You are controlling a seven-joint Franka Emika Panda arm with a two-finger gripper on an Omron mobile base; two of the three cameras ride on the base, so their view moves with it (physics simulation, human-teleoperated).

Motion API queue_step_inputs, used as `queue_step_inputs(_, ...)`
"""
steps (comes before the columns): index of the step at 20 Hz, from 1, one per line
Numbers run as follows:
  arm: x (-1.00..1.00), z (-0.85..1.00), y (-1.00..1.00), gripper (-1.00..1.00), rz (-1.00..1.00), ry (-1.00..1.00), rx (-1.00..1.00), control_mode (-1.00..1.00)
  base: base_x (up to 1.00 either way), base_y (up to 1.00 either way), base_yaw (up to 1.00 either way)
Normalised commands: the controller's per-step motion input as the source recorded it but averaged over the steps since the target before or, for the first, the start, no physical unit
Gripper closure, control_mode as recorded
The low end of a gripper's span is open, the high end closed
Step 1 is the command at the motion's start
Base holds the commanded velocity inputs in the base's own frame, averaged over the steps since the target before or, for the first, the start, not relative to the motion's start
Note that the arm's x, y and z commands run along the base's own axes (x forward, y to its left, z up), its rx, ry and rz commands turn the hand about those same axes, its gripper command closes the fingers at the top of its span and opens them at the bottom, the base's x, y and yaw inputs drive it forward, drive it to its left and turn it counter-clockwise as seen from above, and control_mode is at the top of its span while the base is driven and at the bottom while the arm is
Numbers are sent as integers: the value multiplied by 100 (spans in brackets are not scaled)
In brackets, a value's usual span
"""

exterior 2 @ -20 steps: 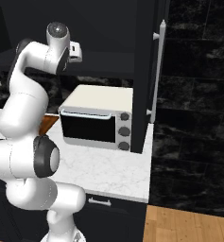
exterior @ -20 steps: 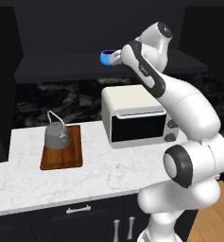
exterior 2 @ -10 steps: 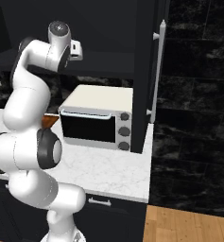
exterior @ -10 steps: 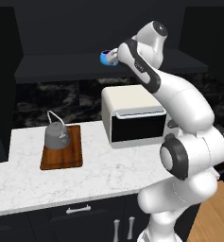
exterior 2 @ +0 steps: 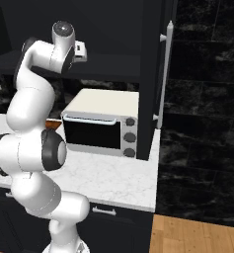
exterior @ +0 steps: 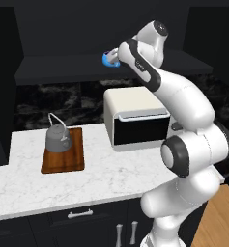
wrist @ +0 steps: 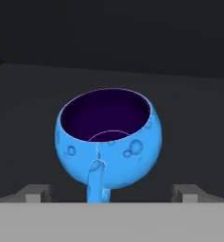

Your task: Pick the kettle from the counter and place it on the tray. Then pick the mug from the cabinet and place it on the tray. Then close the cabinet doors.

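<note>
Your gripper (wrist: 111, 194) stands fully spread and grasps nothing; in the hand view its two finger tips (wrist: 37, 193) sit wide apart at the bottom, one to each side of the mug (wrist: 108, 138), with clear space between each tip and the mug's wall. The mug is upright on the dark shelf of the cabinet (exterior: 63, 72), its purple inside visible and its handle turned toward the hand. From the left base view you can see the mug as a small blue patch at the end of the raised arm, just above the front edge of the shelf. The kettle (exterior: 57, 137) already sits on the tray (exterior: 75, 159), toward the tray's rear end, wire handle up. The tray lies flat on the counter (exterior: 106, 178), to the left of the white toaster oven (exterior: 135, 116) and apart from it. In the right base view one cabinet door (exterior 2: 153, 74) stands open, edge on, its long silver handle facing you, beside the toaster oven.
</note>
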Motion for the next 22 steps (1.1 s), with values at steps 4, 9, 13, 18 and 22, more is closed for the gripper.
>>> queue_step_inputs(4,7,0,6,-100,0,0,0,-100,0,0,0)
queue_step_inputs(9,10,0,7,100,0,0,0,-100,0,0,0)
queue_step_inputs(13,8,0,2,100,0,0,0,-100,0,0,0)
queue_step_inputs(18,2,-2,0,100,0,0,0,-100,0,0,0)
queue_step_inputs(22,0,-3,0,100,0,0,0,-100,0,0,0)
